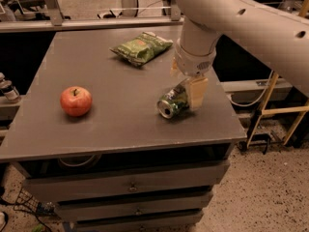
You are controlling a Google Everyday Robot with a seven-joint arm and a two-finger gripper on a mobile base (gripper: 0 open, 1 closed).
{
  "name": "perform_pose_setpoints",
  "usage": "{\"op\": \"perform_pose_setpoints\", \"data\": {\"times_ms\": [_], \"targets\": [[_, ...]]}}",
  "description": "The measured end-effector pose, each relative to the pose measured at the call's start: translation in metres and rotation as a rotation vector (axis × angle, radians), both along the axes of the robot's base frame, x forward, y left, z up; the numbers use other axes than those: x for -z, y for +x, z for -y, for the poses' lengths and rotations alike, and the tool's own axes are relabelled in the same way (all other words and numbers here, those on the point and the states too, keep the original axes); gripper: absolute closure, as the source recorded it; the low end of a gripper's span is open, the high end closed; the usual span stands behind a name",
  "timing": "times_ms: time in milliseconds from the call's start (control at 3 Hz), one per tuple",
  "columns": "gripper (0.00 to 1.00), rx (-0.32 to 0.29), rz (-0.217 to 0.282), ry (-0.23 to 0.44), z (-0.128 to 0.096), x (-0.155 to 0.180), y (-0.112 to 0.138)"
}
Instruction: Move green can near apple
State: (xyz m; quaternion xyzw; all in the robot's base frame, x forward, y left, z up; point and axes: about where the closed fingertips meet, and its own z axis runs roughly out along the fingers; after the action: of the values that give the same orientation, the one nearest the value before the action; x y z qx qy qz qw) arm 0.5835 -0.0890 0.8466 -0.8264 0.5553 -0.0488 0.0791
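- The green can (pixel 171 103) is lying on its side on the table (pixel 120 134). That's around 4 o'clock from the middle of the top, with its silver end pointing at roughly 8 o'clock.
- The apple (pixel 76 101) sits upright at about 9 o'clock from the can, well apart, with bare tabletop between them. So the can isn't near it yet.
- The gripper (pixel 189 94) is down at the can's 2 o'clock end, right against it or as good as. It hangs off the big white arm (pixel 251 23) coming in from 2 o'clock.
- Jaws: honestly, we can't tell whether they're apart or clamped on the can, because the wrist and the can hide too much. The can looks like it's resting on the table, not lifted.
- Our read on the step is that this is the grab, either lining up or just closing. No carry yet, we'd say.
- Next move, we reckon: get a firm squeeze across the can's round body and lift it a touch. Then take it toward 9 o'clock and set it down just beside the apple without bumping it.
- One thing to watch is that it's a cylinder on its side. A sloppy pinch could send it rolling, and the table edge at 4 o'clock is near.
- Also around is a green snack bag (pixel 141 47) at about 11 o'clock from the can, near the far edge and out of the path.
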Motion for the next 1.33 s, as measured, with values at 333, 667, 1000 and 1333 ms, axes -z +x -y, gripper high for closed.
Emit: {"op": "perform_pose_setpoints", "data": {"times_ms": [333,667,1000,1333], "targets": [[0.49,-0.001,-0.002,0.023,-0.001,-0.004,0.000],[0.80,-0.014,-0.004,0.054,-0.012,-0.017,-0.001],[1.00,-0.013,-0.008,0.096,-0.023,-0.038,-0.002],[1.00,-0.046,-0.007,0.192,-0.032,-0.072,-0.015]]}}
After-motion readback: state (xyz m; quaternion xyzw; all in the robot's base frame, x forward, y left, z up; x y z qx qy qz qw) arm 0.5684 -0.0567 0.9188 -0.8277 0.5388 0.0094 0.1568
